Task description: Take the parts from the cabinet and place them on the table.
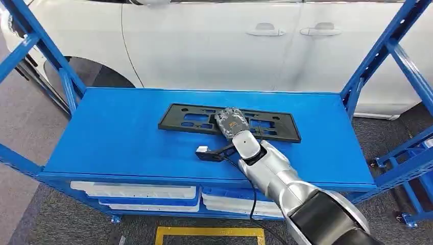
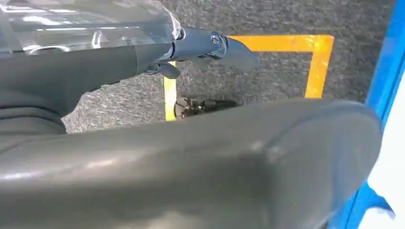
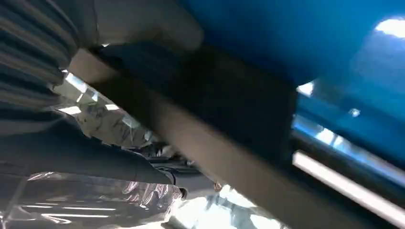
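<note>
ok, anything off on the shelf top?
Nothing stands out. The black plastic frame is held above the blue shelf, slightly skewed to its edges, undamaged. The right hand grips the frame's middle.

Car workshop: white car (image 1: 214, 41) behind blue steel shelving rack (image 1: 127, 138)

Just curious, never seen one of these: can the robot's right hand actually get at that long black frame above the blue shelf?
Yes: the right hand is already gripping the middle of the black frame, and nothing on the blue shelf blocks it.
</note>
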`<state>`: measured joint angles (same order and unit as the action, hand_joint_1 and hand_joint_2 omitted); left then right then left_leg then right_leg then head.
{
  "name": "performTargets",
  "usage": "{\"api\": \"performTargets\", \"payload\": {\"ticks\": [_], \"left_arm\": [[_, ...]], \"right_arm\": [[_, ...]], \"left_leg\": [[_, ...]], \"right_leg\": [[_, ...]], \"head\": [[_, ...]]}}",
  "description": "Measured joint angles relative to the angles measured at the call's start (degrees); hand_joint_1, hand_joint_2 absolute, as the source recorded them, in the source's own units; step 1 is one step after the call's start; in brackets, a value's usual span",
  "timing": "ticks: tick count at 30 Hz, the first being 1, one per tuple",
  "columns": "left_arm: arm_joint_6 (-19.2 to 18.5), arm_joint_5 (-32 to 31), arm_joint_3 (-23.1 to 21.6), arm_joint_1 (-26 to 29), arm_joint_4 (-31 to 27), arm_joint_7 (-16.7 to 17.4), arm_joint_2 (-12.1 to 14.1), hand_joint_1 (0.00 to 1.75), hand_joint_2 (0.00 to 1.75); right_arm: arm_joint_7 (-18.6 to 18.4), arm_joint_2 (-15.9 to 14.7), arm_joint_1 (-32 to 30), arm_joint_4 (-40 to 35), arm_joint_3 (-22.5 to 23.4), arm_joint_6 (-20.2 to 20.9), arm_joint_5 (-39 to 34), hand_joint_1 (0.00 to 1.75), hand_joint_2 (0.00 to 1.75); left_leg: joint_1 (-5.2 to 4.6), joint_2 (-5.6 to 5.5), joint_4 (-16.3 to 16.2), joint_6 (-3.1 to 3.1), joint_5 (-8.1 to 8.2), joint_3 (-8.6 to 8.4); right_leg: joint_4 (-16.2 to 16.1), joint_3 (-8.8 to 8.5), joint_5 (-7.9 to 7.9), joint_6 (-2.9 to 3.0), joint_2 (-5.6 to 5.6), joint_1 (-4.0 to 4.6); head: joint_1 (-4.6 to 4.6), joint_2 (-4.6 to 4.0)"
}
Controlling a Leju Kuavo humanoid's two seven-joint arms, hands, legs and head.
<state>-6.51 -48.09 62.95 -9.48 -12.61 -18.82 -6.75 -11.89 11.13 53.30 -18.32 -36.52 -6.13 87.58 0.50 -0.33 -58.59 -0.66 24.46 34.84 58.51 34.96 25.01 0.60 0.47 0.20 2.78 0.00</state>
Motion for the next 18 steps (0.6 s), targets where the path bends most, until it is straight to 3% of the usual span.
{"api": "performTargets", "payload": {"ticks": [2,3,4,5,7,8,9,12,14,15,18], "left_arm": [[0.2,0.0,0.0,0.0,0.0,0.0,0.0,0.0,0.0],[0.3,0.0,0.0,0.0,0.0,0.0,-0.2,0.0,0.0],[0.3,0.0,0.0,0.0,0.0,0.0,-0.2,0.0,0.0],[0.4,0.1,0.0,-0.1,0.0,0.0,-0.1,0.0,0.0],[0.4,0.2,0.0,-0.2,0.0,-0.2,-0.1,0.0,0.0],[0.4,0.2,0.0,-0.1,0.0,-0.4,-0.1,0.0,0.0],[0.3,0.3,0.0,-0.1,0.0,-0.7,-0.1,0.0,0.0],[0.1,0.7,0.0,-0.1,0.0,-1.0,-0.2,0.0,0.0],[-0.1,0.8,0.0,-0.2,0.0,-1.4,-0.3,0.0,0.0],[-0.5,0.8,0.0,-0.3,0.0,-1.7,-0.3,0.0,0.0],[-1.7,0.7,0.0,-0.3,0.0,-3.9,-0.2,0.0,0.0]], "right_arm": [[0.1,0.0,0.1,0.2,0.2,1.5,-0.3,1.75,1.75],[0.1,0.0,0.2,0.2,0.3,2.0,-0.3,1.75,1.75],[0.1,0.0,0.4,0.2,0.4,2.3,-0.3,1.75,1.75],[0.2,0.0,0.6,0.2,0.5,2.4,-0.3,1.75,1.75],[0.6,0.0,0.6,0.3,0.5,2.6,-0.3,1.75,1.75],[0.7,0.0,0.5,0.3,0.5,2.6,-0.3,1.75,1.75],[1.0,0.0,0.5,0.3,0.5,2.4,-0.1,1.75,1.75],[1.5,0.0,0.7,0.2,0.5,2.2,0.1,1.75,1.75],[1.9,0.1,1.0,0.2,0.5,2.1,0.2,1.75,1.75],[2.1,0.2,1.2,0.1,0.5,1.8,0.2,1.75,1.75],[3.2,0.3,1.1,0.0,0.6,0.3,-0.8,1.75,1.75]], "left_leg": [[-0.04,-0.06,0.1,0.6,-0.02,0.04],[0.54,0.0,0.6,1.09,-0.33,-0.28],[0.55,0.02,0.8,1.43,-0.4,-0.34],[0.55,0.06,0.8,1.59,-0.4,-0.31],[0.52,0.1,0.7,1.67,-0.37,-0.31],[0.52,0.1,0.7,1.69,-0.35,-0.3],[0.54,0.09,0.6,1.65,-0.29,-0.35],[0.55,-0.03,0.5,1.45,-0.11,-0.51],[0.55,-0.07,0.3,1.09,0.16,-0.55],[0.07,-0.13,-0.1,0.76,0.35,-0.25],[0.33,-0.11,0.5,-0.22,0.11,-0.35]], "right_leg": [[-0.3,-0.21,-0.06,-0.51,-0.03,-0.03],[-0.1,-0.09,0.32,-0.91,-0.03,0.09],[1.8,0.61,1.7,-1.21,-0.11,-0.02],[4.9,2.06,3.51,-1.38,-0.12,-0.1],[14.5,6.71,7.5,-1.77,-0.14,-0.4],[17.8,8.5,8.25,-1.87,-0.14,-0.51],[18.2,9.05,7.35,-1.93,-0.15,-0.65],[11.1,5.98,2.58,-1.75,-0.16,-0.85],[1.4,1.61,-1.39,-1.22,-0.17,-0.87],[0.2,1.17,-0.75,-1.11,-0.21,-0.5],[0.3,1.43,-0.86,-0.29,-0.11,-0.28]], "head": [[0.0,-0.02],[0.0,0.0],[0.0,0.0],[0.0,0.0],[0.0,0.0],[0.0,-0.02],[0.0,0.0],[0.0,0.0],[0.0,0.0],[0.0,0.0],[0.0,0.0]]}}
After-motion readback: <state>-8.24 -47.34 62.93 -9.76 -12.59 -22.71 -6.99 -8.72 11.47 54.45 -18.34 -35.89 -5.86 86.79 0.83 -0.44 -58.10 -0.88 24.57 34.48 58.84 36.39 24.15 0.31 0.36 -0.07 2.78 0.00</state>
